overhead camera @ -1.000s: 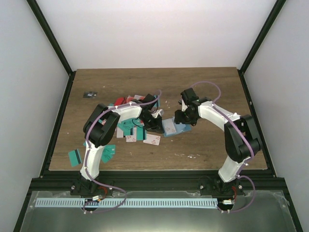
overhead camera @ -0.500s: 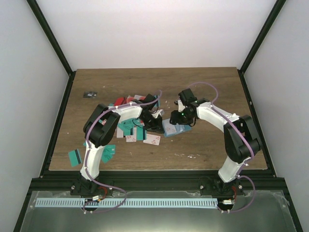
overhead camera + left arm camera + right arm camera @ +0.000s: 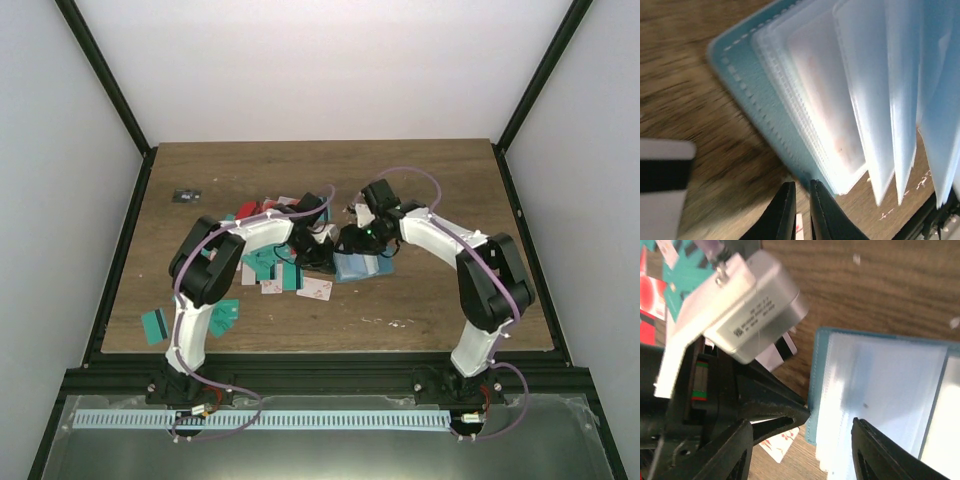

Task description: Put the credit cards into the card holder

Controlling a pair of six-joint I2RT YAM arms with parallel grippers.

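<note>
The holder lies open on the table, directly under both grippers, which meet over its left edge. The left gripper has its fingers pressed almost together, with only a thin slit between them. The tips are at the corner of the holder's teal cover; whether they touch it, I cannot tell. In the slit a bit of white and red shows, but I cannot say if it is pinched there or lies on the wood below. Just beyond these tips the clear pockets stand up and spread out like pages. Off to one side of the tips a striped card, white with a black band, lies on the wood, apart from the holder. The right gripper has its fingers spread wide and grips nothing. It hangs over the holder's left edge, and the left gripper's tips point into the space between its fingers. Most of the cards, teal, red and white, lie in a loose heap behind the left gripper, beside its wrist. One white card with red marks lies just on the near side of it. A few teal cards lie well apart from both grippers, near the left arm's base.
</note>
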